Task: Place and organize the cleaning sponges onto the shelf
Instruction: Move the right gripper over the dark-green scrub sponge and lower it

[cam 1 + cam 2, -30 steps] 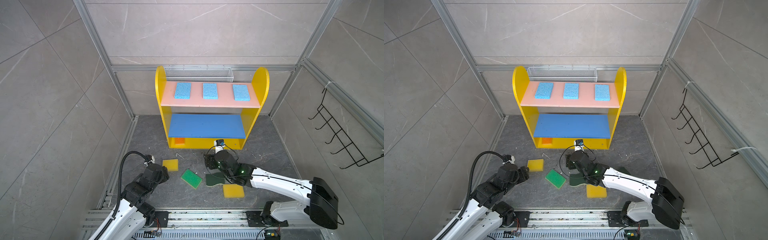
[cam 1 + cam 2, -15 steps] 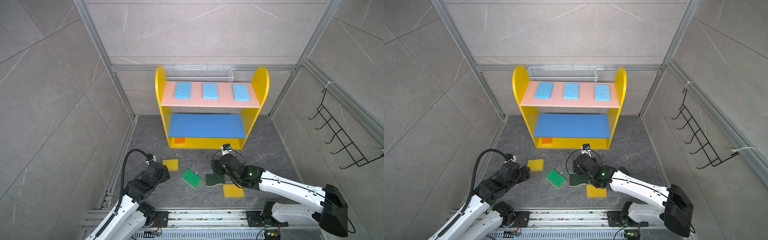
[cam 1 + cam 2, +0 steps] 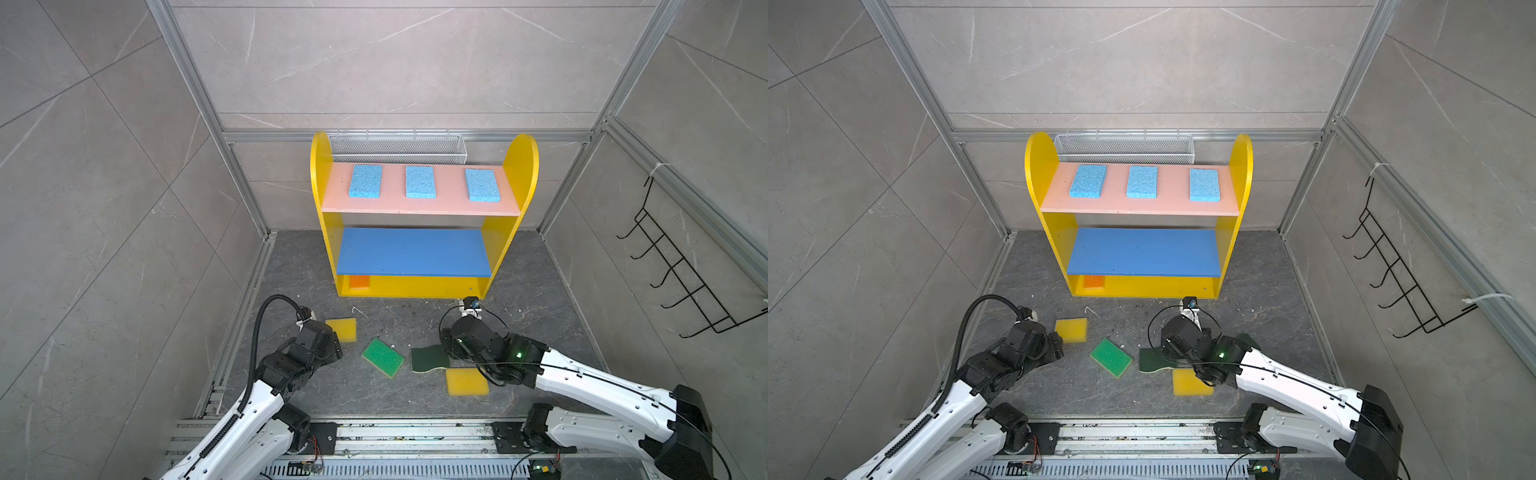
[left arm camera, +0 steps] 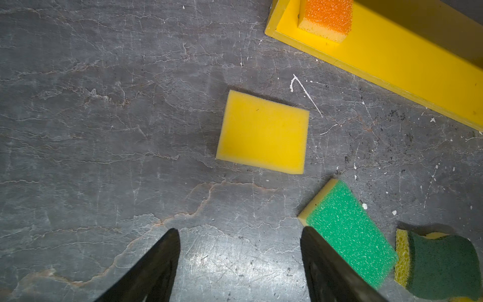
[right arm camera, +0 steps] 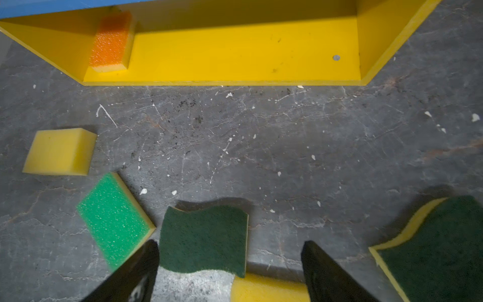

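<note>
The shelf [image 3: 521, 166] carries three light blue sponges [image 3: 420, 182] on its pink top board and an orange sponge [image 3: 359, 281] at the left of its yellow bottom. On the floor lie a yellow sponge [image 4: 262, 132], a bright green sponge [image 3: 382, 356], a dark-green scourer [image 5: 203, 238], a second yellow sponge [image 3: 465, 382] and another scourer [image 5: 431, 248]. My left gripper [image 4: 239, 231] is open over bare floor, short of the yellow sponge, with the green one beside a finger. My right gripper [image 5: 230, 244] is open over the first scourer's near edge, holding nothing.
A white wire mesh basket [image 3: 397, 147] hangs behind the shelf. A black wire hook rack [image 3: 681, 274] is on the right wall. Metal frame rails [image 3: 232, 332] line the floor's left side. Pale crumbs are scattered on the floor in front of the shelf.
My right arm has drawn back from the shelf toward the front right, its jaws spreading wider. My left gripper's jaws have also opened further, and that arm has barely shifted.
</note>
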{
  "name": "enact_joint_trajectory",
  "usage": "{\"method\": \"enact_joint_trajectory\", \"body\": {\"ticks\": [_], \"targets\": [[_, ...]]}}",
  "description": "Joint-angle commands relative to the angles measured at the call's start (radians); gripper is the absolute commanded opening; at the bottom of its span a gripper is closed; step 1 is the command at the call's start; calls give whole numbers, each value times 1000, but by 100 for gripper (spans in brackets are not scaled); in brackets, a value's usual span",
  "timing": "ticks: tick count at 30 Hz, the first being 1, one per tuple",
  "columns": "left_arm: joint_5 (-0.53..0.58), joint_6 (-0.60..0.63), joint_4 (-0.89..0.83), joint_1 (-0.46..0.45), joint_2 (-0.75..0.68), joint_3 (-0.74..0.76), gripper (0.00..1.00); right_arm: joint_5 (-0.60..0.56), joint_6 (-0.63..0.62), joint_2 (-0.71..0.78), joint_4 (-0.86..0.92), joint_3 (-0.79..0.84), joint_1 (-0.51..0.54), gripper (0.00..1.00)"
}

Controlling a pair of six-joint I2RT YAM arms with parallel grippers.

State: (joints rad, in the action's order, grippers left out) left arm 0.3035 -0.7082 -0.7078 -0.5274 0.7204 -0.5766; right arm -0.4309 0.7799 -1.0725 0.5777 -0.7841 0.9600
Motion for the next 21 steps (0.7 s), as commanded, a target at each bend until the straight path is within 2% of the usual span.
{"method": "enact_joint_trajectory", "body": {"ticks": [1,8,11,15,21], "targets": [[-14,22,16,-1,4,-25,76,-16,55,24,111,11,-6,88],[-28,26,41,-7,18,-12,77,-56,124,136,198,55,-6,92],[-35,27,47,-9,34,-13,77,-59,155,134,272,43,-10,93],[-37,31,53,-16,55,-9,77,-31,186,92,375,14,-10,93],[-37,32,60,-24,62,-5,78,47,231,101,394,47,-10,94]]}}
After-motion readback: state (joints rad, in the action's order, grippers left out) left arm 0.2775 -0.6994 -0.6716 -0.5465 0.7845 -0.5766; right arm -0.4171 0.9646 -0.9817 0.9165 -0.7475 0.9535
